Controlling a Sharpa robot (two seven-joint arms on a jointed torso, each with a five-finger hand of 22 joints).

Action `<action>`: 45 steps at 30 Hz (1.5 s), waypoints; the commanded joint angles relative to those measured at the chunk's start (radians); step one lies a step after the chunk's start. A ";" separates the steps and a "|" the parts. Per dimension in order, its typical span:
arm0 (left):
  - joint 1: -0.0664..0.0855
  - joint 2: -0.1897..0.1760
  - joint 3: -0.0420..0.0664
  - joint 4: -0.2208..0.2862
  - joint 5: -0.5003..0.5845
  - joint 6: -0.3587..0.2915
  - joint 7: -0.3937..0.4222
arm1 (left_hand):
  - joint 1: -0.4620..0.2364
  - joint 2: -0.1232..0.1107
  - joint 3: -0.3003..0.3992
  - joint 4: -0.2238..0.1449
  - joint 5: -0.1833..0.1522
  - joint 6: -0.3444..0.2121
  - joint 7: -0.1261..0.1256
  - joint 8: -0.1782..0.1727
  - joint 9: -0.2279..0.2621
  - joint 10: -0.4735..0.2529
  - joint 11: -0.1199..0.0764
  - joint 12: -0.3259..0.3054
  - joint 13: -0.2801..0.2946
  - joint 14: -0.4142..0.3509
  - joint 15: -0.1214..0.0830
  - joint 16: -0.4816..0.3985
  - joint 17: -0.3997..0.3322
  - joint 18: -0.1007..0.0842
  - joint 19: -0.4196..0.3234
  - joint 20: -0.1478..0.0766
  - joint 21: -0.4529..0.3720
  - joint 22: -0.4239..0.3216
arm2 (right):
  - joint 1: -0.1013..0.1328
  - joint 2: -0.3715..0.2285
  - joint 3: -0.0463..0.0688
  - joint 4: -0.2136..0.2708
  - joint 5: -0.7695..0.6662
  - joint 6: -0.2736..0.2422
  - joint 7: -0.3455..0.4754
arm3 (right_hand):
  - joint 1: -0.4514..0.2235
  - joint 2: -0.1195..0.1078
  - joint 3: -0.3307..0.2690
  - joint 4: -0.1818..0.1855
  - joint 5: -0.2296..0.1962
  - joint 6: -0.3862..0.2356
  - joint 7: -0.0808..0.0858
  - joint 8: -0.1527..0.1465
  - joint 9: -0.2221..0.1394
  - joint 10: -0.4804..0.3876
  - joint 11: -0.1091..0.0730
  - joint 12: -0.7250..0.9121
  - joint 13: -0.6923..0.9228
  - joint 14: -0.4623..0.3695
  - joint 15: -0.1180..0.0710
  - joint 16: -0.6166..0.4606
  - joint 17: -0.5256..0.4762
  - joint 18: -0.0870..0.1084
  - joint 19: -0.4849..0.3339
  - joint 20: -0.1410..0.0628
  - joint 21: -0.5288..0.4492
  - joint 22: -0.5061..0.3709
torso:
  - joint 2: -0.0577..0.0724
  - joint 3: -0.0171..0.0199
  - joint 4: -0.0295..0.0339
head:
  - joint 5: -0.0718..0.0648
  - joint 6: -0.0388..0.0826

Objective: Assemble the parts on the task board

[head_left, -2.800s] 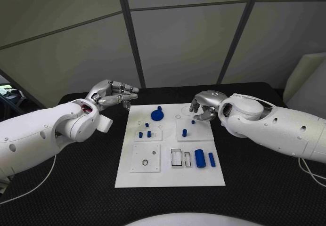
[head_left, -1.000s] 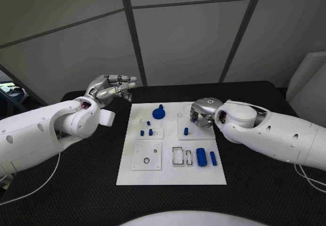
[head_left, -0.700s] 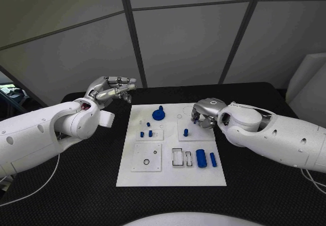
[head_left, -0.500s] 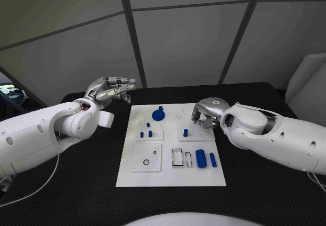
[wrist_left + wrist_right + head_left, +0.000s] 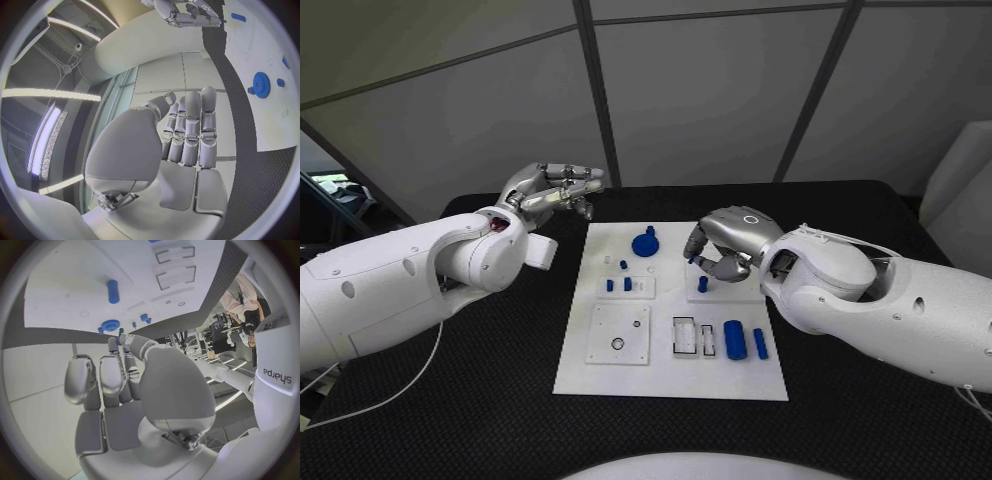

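Task board (image 5: pixel 678 350) is seen flat at the table's (image 5: pixel 473 420) centre, betw. both arms. Progress is judged partial: a blue gear (image 5: pixel 645 243) sits at the far end, small blue pegs (image 5: pixel 625 284) stand in the left-middle block, and one blue peg (image 5: pixel 701 284) is upright in the right-middle block, just under the right hand. Still loose, as far as can be judged: a thick blue cylinder (image 5: pixel 734 339) and a thinner blue pin (image 5: pixel 760 343) lying near the rectangular slots (image 5: pixel 687 337) at the near end, approx. unassembled; a dark-rimmed round hole is in the near-left block.

Right hand (image 5: pixel 721 245) is held over the board's right-middle block, fingers curled downward twd. the upright peg; a small blue pin is seen gripped between its thumb and a finger. Left hand (image 5: pixel 561 190) is raised off the board's far-left corner, over bare table, fingers bent inward w/ nothing held.
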 commanded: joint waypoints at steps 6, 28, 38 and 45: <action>0.000 0.010 -0.001 -0.001 0.004 0.017 -0.001 | -0.004 0.009 -0.005 0.000 0.001 -0.005 0.003 0.001 -0.001 -0.010 0.004 0.007 0.001 -0.008 0.001 -0.004 -0.002 -0.013 -0.009 0.000 -0.008 -0.002 | 0.001 0.080 -0.004 0.006 0.061 0.001 0.033 | -0.015 -0.001 0.004 -0.001 0.007 -0.001 0.007 -0.004 0.001 0.032 -0.025 -0.002 0.001 0.053 -0.001 0.004 0.001 -0.010 0.005 -0.001 0.006 0.033 | 0.003 -0.0035 0.0022 | 0.050 -0.017; 0.001 0.045 -0.002 -0.006 0.004 0.014 -0.003 | -0.005 0.010 -0.010 0.000 0.001 -0.018 0.006 -0.003 -0.002 -0.018 0.006 0.012 0.002 -0.010 0.004 -0.008 -0.004 -0.013 -0.010 0.002 -0.013 -0.005 | -0.064 0.225 -0.058 -0.094 0.051 0.050 0.065 | -0.022 -0.003 0.003 -0.002 0.008 -0.007 0.011 -0.009 0.000 0.026 -0.022 -0.008 0.001 0.051 0.002 0.007 -0.001 -0.009 0.003 0.001 0.007 0.034 | 0.002 -0.0003 0.0020 | 0.134 -0.070; 0.001 0.049 -0.002 -0.007 0.004 0.016 -0.005 | -0.007 0.010 -0.012 0.000 0.001 -0.021 0.009 -0.004 -0.002 -0.021 0.008 0.014 0.003 -0.010 0.005 -0.009 -0.005 -0.013 -0.010 0.002 -0.014 -0.006 | -0.069 0.234 -0.064 -0.102 0.041 0.101 0.055 | -0.025 -0.004 -0.001 -0.002 0.007 -0.007 0.011 -0.009 0.000 0.025 -0.021 -0.009 0.002 0.052 0.002 0.011 0.002 -0.010 0.003 0.002 0.008 0.036 | 0.003 -0.0016 -0.0003 | 0.141 -0.076; 0.001 0.051 -0.002 -0.008 0.004 0.017 -0.005 | -0.007 0.010 -0.012 0.000 0.001 -0.021 0.009 -0.004 -0.002 -0.021 0.008 0.014 0.003 -0.010 0.005 -0.009 -0.005 -0.013 -0.010 0.002 -0.014 -0.006 | -0.071 0.237 -0.066 -0.110 0.026 0.116 0.046 | -0.026 -0.004 -0.001 -0.002 0.007 -0.007 0.011 -0.009 0.000 0.025 -0.021 -0.009 0.002 0.052 0.003 0.012 0.002 -0.010 0.004 0.002 0.009 0.036 | 0.002 -0.0013 0.0005 | 0.142 -0.080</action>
